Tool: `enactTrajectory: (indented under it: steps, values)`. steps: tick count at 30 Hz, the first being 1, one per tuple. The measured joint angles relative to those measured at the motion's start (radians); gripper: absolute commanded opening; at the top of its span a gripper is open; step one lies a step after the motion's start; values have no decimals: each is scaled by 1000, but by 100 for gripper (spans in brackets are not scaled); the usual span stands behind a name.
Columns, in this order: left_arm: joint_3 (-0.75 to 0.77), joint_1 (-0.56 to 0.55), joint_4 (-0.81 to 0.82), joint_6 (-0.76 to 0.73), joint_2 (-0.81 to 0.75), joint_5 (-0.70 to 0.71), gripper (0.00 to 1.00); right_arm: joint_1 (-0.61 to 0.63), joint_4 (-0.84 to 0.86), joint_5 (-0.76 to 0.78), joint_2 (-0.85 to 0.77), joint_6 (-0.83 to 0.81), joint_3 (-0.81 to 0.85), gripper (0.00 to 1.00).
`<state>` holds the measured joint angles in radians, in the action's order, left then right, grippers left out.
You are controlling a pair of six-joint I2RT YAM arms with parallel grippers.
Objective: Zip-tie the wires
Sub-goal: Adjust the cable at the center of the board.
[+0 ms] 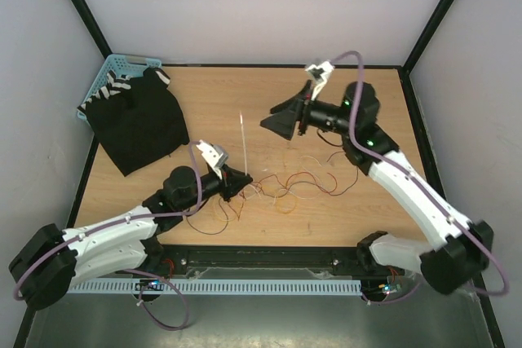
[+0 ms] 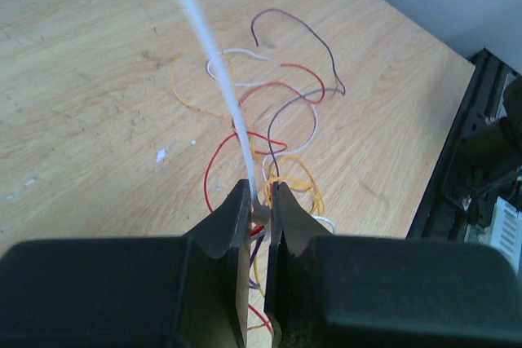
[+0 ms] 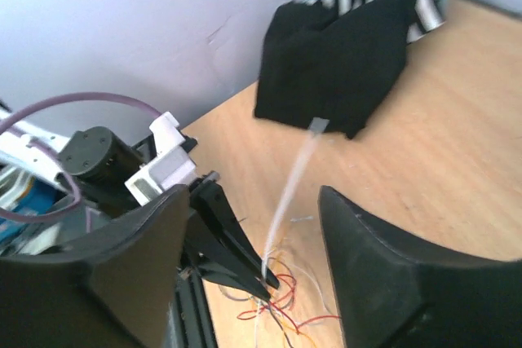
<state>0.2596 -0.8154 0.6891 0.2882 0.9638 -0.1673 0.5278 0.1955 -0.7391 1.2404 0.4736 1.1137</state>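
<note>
The wires lie as a loose tangle of red, dark, yellow and white strands on the wooden table, in front of my left gripper. That gripper is shut on the lower end of a thin white zip tie, which points nearly straight up. In the left wrist view the zip tie rises from the pinched fingertips over the wires. My right gripper is open and empty, raised above the table behind the wires. Its view looks down on the zip tie, the left gripper and the wires.
A black cloth lies at the back left, partly over a light blue basket; both show in the right wrist view. A black rail runs along the table's near edge. Walls enclose the table on three sides.
</note>
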Motion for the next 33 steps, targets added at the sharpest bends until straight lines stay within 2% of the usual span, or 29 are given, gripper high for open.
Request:
enactTrajectory:
  steps: [3, 5, 12, 17, 24, 31, 33]
  values:
    - [73, 8, -104, 7, -27, 17, 4, -32, -17, 90, -138, -56, -74, 95]
    - [121, 16, -161, 12, -43, 29, 4, -45, -27, 158, -225, -92, -123, 100]
    - [304, 67, -375, 16, -67, 45, 4, -49, -73, 339, -447, -220, -285, 99]
    - [448, 112, -507, 16, -66, 41, 3, -49, -66, 331, -512, -273, -422, 100]
    - [529, 141, -620, 24, -63, 26, 3, -49, 108, 202, -555, -296, -698, 87]
    - [553, 149, -683, 34, -57, 0, 3, -45, 325, 112, -430, -355, -762, 75]
    - [562, 149, -698, 37, -55, -4, 3, -33, 400, 91, -385, -363, -766, 75]
